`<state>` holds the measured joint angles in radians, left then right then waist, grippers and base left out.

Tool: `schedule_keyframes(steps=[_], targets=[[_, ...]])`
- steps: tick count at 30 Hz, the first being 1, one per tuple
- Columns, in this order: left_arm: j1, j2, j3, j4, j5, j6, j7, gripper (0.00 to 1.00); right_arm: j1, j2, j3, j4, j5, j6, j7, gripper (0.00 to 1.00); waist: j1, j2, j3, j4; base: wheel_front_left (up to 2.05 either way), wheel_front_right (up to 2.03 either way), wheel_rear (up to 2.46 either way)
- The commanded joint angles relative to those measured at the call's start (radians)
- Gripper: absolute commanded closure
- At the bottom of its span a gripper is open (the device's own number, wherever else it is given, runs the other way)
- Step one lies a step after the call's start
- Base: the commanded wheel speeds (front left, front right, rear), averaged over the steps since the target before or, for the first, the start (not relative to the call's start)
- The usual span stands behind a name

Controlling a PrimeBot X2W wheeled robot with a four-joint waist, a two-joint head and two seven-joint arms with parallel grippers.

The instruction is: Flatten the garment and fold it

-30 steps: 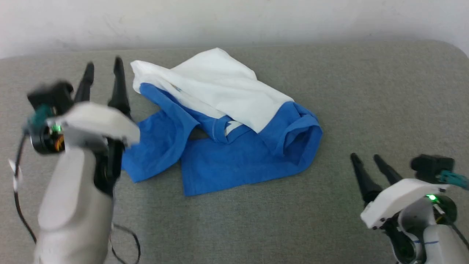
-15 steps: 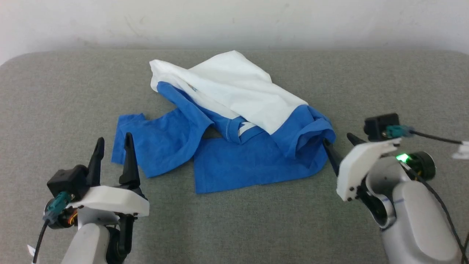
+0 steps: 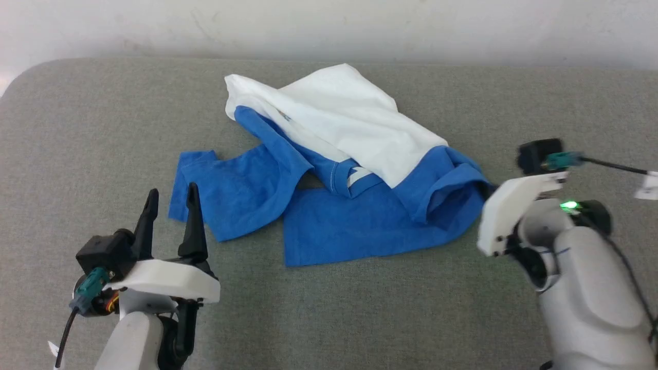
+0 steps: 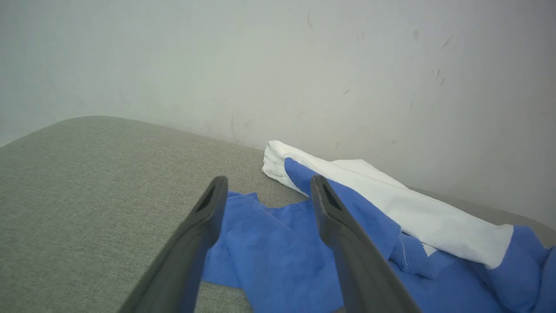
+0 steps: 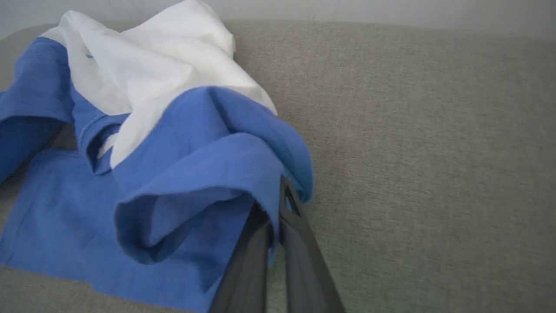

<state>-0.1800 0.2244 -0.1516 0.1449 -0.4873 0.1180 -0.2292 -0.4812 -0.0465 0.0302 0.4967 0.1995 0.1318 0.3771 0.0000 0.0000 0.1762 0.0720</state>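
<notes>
Near left, the left tool (image 3: 172, 189) hangs over the grey fabric counter (image 3: 360, 318), its two dark fingers spread and holding nothing, tips by the near edge of a blue sleeve. At the right, the right tool (image 5: 278, 198) is pressed together, pinching a rolled blue fold at the right edge of the garment (image 3: 360, 226). The garment lies crumpled mid-counter. Its blue sleeves and shoulders are nearer, the neckband is at the centre, and the white body is bunched farther back toward the pale wall (image 3: 329, 25).
</notes>
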Motion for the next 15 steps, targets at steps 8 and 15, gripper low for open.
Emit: schedule_keyframes(steps=[8,15], targets=[[0.006,0.006,-0.021,-0.006,-0.002,-0.004,0.012,0.0,-0.01,-0.091,-0.332,-0.039,-0.143,-0.001,0.015,1.0,0.0,0.0,-0.003,-0.007,0.0,0.0,0.0],[-0.003,0.005,-0.045,0.007,-0.003,-0.012,0.034,0.0,-0.028,-0.066,-0.507,-0.014,-0.269,-0.001,-0.008,0.65,0.0,0.0,-0.007,-0.015,0.0,0.0,0.0]])
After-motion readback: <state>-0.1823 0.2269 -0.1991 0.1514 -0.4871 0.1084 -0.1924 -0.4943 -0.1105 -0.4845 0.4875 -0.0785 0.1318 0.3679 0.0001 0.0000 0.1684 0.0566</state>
